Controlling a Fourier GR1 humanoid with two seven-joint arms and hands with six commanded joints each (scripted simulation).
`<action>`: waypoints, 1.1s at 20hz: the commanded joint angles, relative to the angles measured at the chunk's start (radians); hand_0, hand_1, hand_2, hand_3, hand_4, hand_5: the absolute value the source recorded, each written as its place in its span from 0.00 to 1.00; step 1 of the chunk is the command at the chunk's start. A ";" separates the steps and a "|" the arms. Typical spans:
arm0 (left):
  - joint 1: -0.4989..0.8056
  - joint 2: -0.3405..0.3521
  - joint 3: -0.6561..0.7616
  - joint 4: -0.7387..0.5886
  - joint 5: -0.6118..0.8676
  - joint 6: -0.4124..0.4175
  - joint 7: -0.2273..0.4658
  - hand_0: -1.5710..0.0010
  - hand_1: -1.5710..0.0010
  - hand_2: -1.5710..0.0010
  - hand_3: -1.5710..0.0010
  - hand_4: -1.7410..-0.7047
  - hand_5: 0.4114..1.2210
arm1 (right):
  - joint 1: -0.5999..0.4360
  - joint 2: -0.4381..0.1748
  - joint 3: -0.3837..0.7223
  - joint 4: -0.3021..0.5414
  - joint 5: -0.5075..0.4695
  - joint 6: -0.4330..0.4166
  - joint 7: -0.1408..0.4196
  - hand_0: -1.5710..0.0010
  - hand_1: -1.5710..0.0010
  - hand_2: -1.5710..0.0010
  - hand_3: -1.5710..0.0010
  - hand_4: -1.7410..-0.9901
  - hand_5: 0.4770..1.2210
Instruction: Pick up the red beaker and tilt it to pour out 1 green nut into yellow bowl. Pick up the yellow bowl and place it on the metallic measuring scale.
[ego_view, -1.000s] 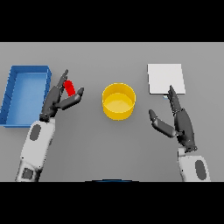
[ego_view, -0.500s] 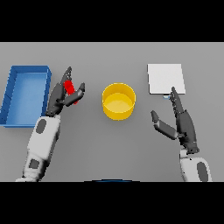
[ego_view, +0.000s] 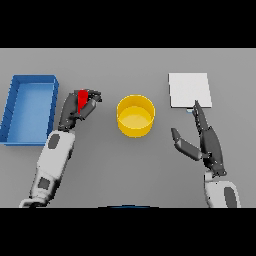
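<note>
Left hand (ego_view: 76, 109) curled around red beaker (ego_view: 82, 99), apparently lifted beside yellow bowl (ego_view: 135, 116)

Red beaker (ego_view: 82, 99): small, mostly hidden; only a narrow red sliver shows, tapering toward its lower end. Sits left of the bowl, between it and the table's left side, well apart from the bowl

Yellow bowl (ego_view: 135, 116): round, upright, open mouth up, on the grey table near centre. Nothing visible inside

Metallic measuring scale (ego_view: 189, 90): flat pale square plate, lying flat on the table to the bowl's right, far side, clear of the bowl
</note>
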 joint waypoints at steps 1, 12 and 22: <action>-0.011 0.002 -0.001 0.003 -0.002 0.004 0.023 0.14 0.13 0.12 0.17 0.17 0.93 | -0.013 0.004 -0.001 0.008 0.001 -0.004 0.017 1.00 1.00 1.00 1.00 0.65 0.23; 0.001 0.027 -0.001 -0.176 0.093 -0.109 0.032 0.01 0.01 0.01 0.01 0.02 0.89 | -0.014 -0.013 -0.006 0.012 0.016 -0.007 -0.017 1.00 1.00 1.00 1.00 0.69 0.23; -0.101 0.127 -0.122 -0.179 -0.095 -0.136 0.147 0.00 0.00 0.00 0.00 0.01 0.88 | -0.006 -0.024 -0.001 0.016 0.058 -0.030 -0.026 1.00 1.00 1.00 1.00 0.72 0.24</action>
